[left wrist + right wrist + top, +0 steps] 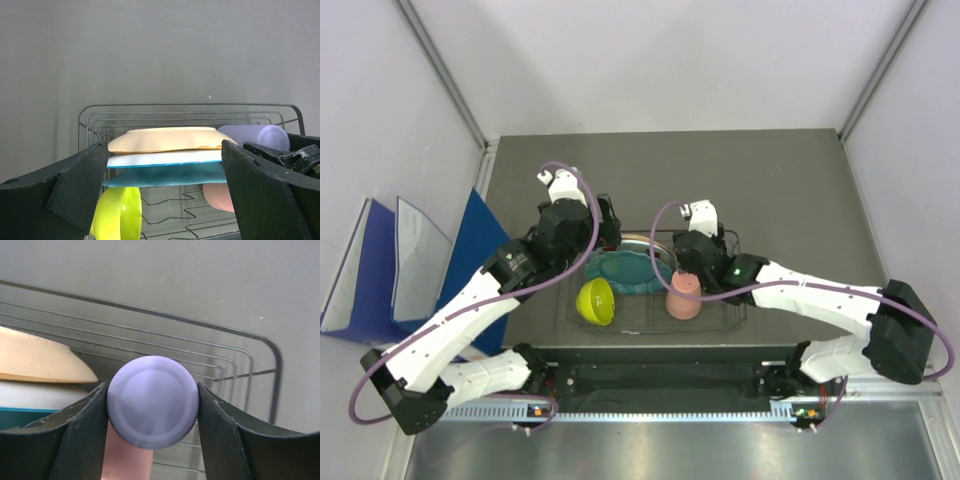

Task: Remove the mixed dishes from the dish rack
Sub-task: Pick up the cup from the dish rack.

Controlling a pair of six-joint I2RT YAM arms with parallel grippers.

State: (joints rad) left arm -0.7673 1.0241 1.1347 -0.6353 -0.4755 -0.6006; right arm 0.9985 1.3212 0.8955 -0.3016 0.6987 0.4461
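The dish rack (732,318) sits mid-table, its dark wire rim (185,106) showing in the left wrist view. In it lie a peach plate (170,139), a white plate (165,158) and a teal plate (165,175) stacked close together, a yellow-green bowl (117,212) on edge, and a salmon-pink cup (682,295). My left gripper (165,147) is open, its fingers wide in the air above and behind the plate stack. My right gripper (152,405) is shut on the lavender cup (152,401), both fingers (85,430) pressing its sides. From above, the right wrist hides this cup.
Blue binders (380,270) lean against the left wall beside the table. White enclosure walls stand close on the left, back and right. Grey tabletop (790,190) lies beyond and right of the rack. The rack's far wire end (260,345) rises just behind the lavender cup.
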